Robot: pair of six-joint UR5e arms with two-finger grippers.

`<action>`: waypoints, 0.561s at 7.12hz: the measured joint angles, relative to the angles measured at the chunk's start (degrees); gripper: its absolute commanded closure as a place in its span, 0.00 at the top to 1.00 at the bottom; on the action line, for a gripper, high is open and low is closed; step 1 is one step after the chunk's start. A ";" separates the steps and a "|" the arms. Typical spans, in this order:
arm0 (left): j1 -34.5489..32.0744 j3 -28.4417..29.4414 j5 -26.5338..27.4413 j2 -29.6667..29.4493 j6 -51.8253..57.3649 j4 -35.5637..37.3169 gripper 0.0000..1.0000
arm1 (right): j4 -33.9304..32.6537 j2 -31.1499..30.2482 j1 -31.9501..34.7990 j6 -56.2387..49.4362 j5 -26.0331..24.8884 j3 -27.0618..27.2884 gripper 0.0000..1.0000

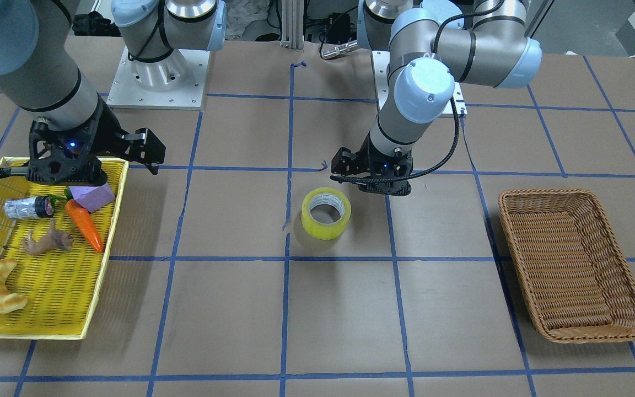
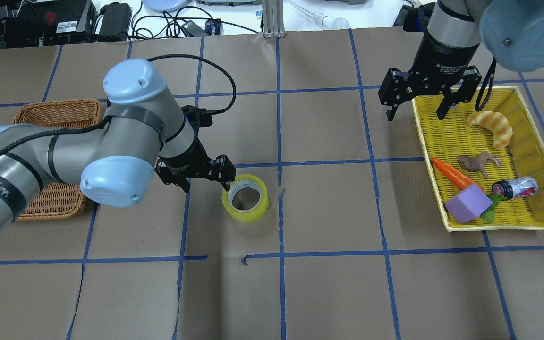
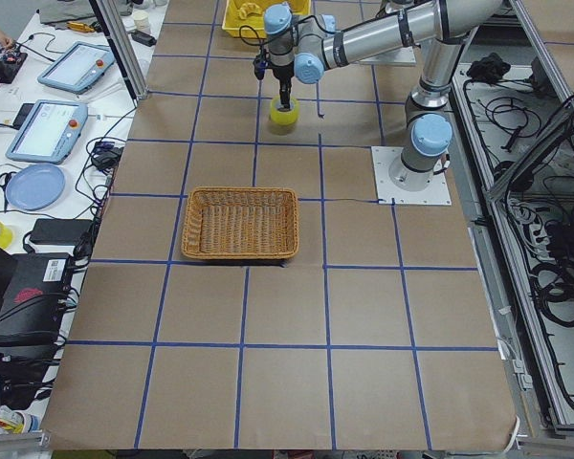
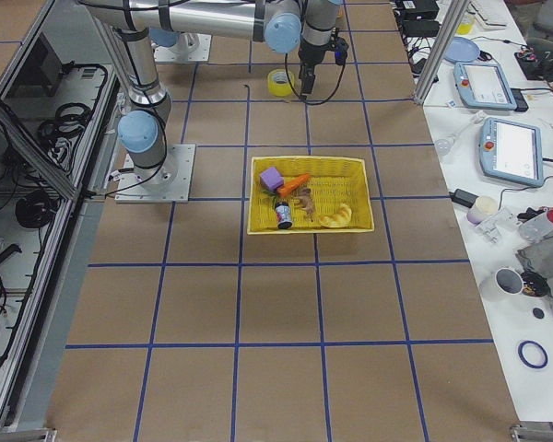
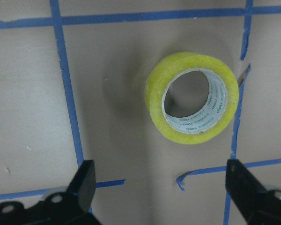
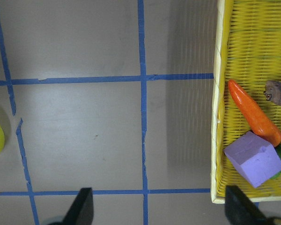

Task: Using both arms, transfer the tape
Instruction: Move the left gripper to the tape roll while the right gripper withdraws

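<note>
The tape (image 2: 245, 197), a yellow roll with a pale core, lies flat on the brown table near the centre; it also shows in the front view (image 1: 326, 213) and the left wrist view (image 5: 192, 104). My left gripper (image 2: 206, 182) is open and empty, well above the table beside the roll on its left; in its wrist view (image 5: 164, 187) the roll lies ahead of the fingers, not between them. My right gripper (image 2: 416, 113) is open and empty, hovering over the near-left corner of the yellow tray; it also shows in the front view (image 1: 72, 165).
A yellow tray (image 2: 508, 227) on my right holds a croissant (image 2: 491, 125), a carrot (image 2: 454, 174), a purple block (image 2: 465, 204), a toy animal and a small can. A brown wicker basket (image 2: 59, 101) stands on my left, partly under the left arm. Blue tape lines grid the table.
</note>
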 measured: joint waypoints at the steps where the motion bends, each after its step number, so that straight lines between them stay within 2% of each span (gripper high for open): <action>1: -0.06 -2.01 -0.06 -1.03 -0.03 2.97 1.00 | 0.08 -0.21 0.12 -0.24 0.11 0.12 1.00; 4: -0.48 -3.12 -0.21 -5.46 -0.11 8.75 1.00 | -0.56 -0.61 0.13 0.13 -0.77 0.33 1.00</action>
